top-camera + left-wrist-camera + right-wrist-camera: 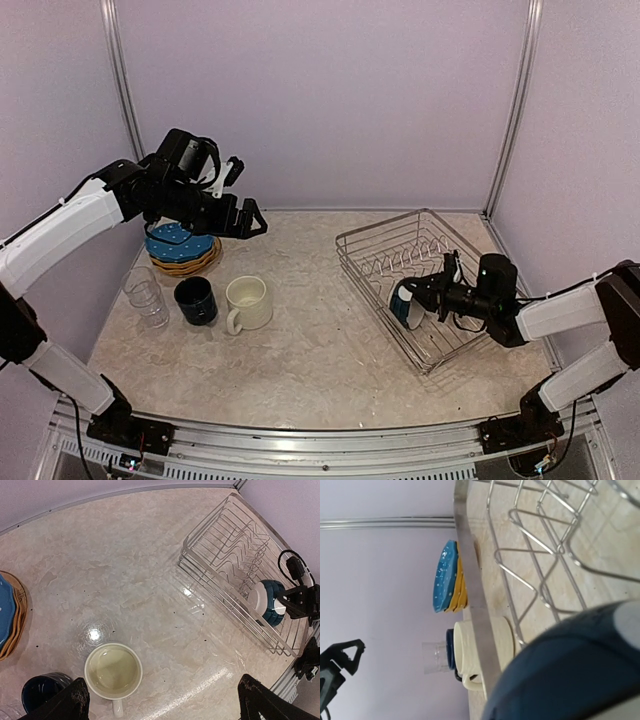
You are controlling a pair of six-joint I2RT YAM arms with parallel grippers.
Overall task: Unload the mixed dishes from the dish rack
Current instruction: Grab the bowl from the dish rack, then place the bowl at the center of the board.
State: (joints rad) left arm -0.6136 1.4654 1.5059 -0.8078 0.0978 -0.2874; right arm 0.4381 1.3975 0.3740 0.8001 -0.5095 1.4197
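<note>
- Step: looks like the last dish. The teal bowl (408, 304) lies on its side in the near end of the dish rack (372, 240).
- Right gripper (430, 292) is clamped on the bowl's rim; left gripper (243, 197) is wide open and empty.
- Next: lift clear of the rack wall, set down near the cream mug (247, 300).

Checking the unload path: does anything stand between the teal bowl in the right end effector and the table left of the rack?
Yes: the dish rack, its raised side wall. The teal bowl sits just inside and likely must be lifted over.

Blue white-dotted plate (180, 240), teal bowl (408, 303), cream mug (247, 300), navy mug (195, 298)
</note>
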